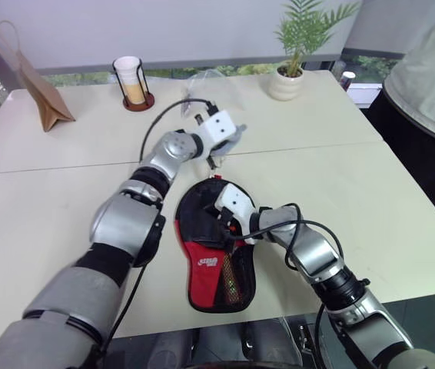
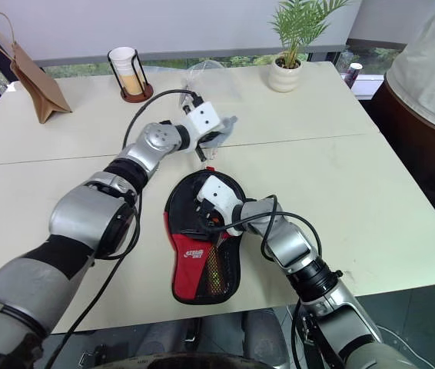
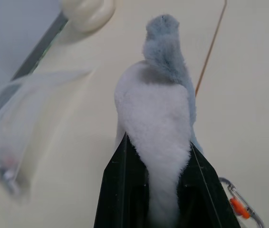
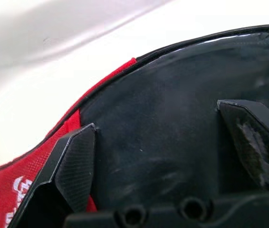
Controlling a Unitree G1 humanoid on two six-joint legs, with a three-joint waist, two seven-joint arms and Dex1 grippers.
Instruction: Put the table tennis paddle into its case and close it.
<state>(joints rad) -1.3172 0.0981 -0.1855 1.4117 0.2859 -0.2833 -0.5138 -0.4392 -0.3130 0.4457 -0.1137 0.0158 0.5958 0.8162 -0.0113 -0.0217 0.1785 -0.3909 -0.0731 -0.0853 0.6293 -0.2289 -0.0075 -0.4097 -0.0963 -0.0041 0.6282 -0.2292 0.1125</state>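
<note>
The case lies flat on the cream table near the front edge, its red panel with the white logo and the mesh pocket toward the robot, its rounded black end pointing away. The glossy black cover of the case forms that rounded end, the red fabric of the case curving around its rim. The right gripper is down over this black end with its jaws spread wide, one finger over the black cover by the red fabric and the other also over the black cover; nothing is clamped between them. The left gripper is raised above the table just beyond the case, and its jaws are clenched on a small fluffy toy, white with a grey-blue top, which sticks out past the black fingertips. Farther back on the table stand a brown paper bag, a cup in a dark wire holder, a crumpled clear plastic bag and a potted plant. A person in a light shirt stands at the table's right side.
</note>
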